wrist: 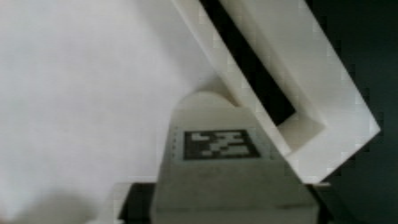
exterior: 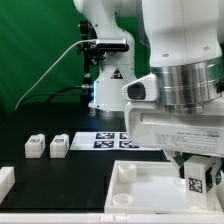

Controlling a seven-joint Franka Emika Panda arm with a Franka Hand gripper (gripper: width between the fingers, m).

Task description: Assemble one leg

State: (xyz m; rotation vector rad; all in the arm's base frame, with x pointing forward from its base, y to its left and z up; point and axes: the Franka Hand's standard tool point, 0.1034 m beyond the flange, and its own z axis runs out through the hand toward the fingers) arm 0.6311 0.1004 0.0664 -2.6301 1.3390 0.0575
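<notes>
1. The gripper (exterior: 200,172) hangs low over the large white tray (exterior: 135,190) at the exterior view's right, with the arm's thick white wrist above it.
2. Its fingers are clenched on a leg (exterior: 192,181), a small white block whose black-and-white tag faces the camera.
3. In the wrist view the same leg (wrist: 222,150) fills the lower middle, tag up, its tip pointing into the corner where the tray's raised rim (wrist: 294,70) bends.
4. The held leg sits just inside the tray's rim in that view; whether it touches the tray floor I cannot tell.
5. Two more legs lie loose on the black table (exterior: 60,175) at the exterior view's left: one (exterior: 35,146) and its neighbour (exterior: 59,146), side by side and close together but apart.
6. Another white part (exterior: 5,182) shows at the exterior view's left edge, cut off by the frame.
7. The marker board (exterior: 108,140) lies flat behind the tray, between the loose legs and the gripper.
</notes>
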